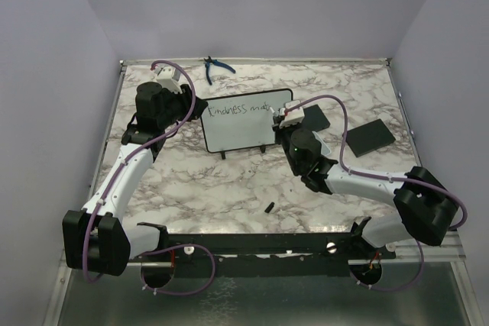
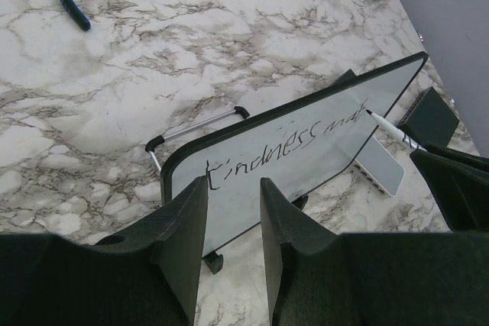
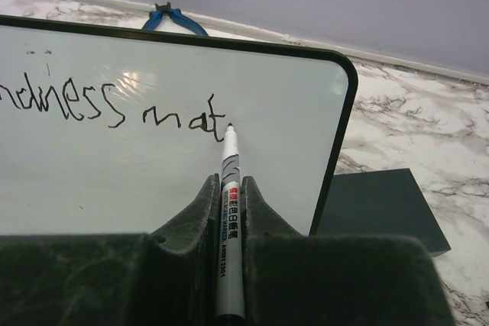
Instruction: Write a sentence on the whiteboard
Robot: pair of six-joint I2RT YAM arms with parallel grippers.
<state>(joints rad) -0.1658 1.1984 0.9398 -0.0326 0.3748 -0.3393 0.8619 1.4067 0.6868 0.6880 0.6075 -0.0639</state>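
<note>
Marker (image 3: pixel 230 154), clamped in your right pincer (image 3: pixel 230 182), touches the whiteboard (image 3: pixel 114 177) just ahead where the sentence (image 3: pixel 114 108) ends; bare board lies rightward. Left pincer (image 2: pixel 233 188) stands slightly open.

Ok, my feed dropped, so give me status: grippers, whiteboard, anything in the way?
Right gripper shut on the marker, tip on the whiteboard. Left gripper at its left edge, grip unclear. Sentence reads "Kindness mat". Board ahead bare.

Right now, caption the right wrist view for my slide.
Right fingers grip a marker, its tip at the whiteboard beside the unfinished sentence.
</note>
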